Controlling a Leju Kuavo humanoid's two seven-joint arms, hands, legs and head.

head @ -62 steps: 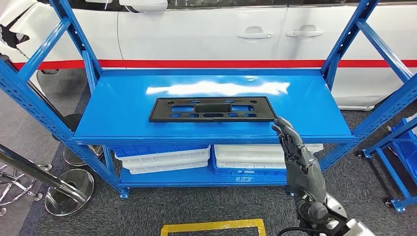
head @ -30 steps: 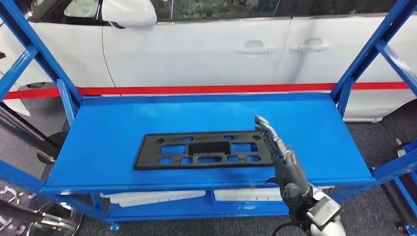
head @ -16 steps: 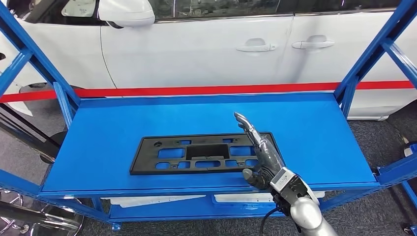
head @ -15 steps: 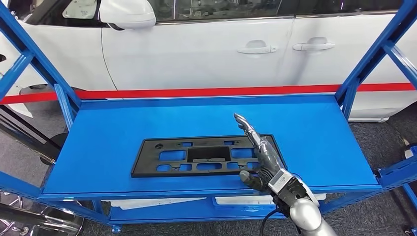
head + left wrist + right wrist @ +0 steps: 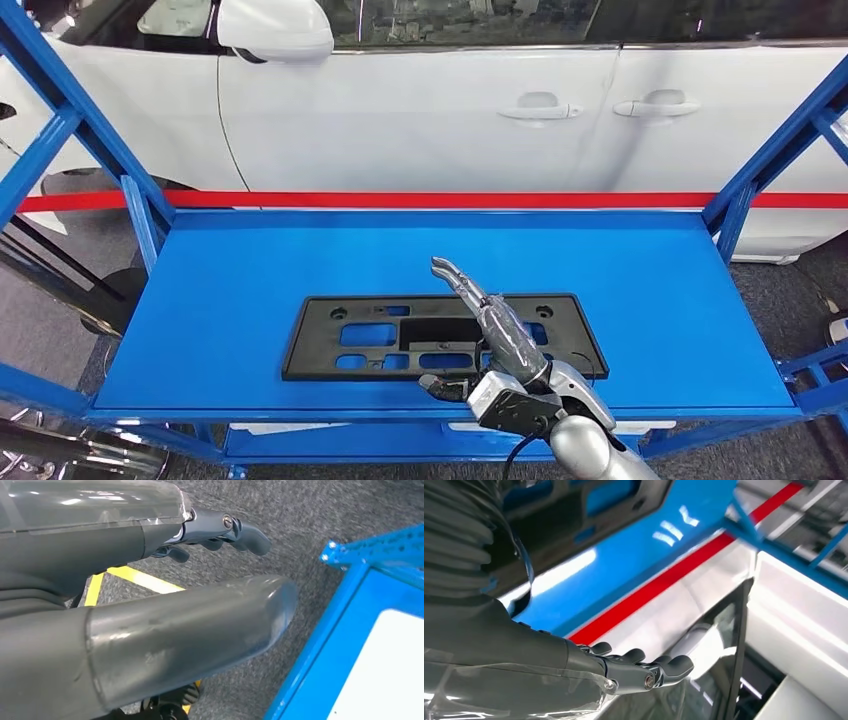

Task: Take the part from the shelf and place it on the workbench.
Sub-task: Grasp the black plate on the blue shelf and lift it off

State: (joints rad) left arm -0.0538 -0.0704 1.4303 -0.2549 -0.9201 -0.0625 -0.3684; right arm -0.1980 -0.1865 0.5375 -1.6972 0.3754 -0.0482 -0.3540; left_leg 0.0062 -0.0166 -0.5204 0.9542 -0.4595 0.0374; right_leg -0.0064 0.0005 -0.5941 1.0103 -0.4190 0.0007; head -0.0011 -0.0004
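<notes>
Head view: the right hand (image 5: 487, 335) reaches in from below over the blue shelf (image 5: 250, 270), fingers straight and extended together above the black part (image 5: 380, 345), thumb held apart toward the shelf's front edge; it grips nothing. The part lies flat on the shelf, directly beneath and to the left of the hand. A white car (image 5: 450, 120) stands beyond the fingertips.

Left wrist view: the left hand (image 5: 150, 605) hangs over grey carpet (image 5: 310, 510), thumb extended, fingers slightly curled, holding nothing.

Right wrist view: the hand's fingers (image 5: 644, 667) are spread from the thumb, empty; the part (image 5: 569, 520) lies just beside the palm.
</notes>
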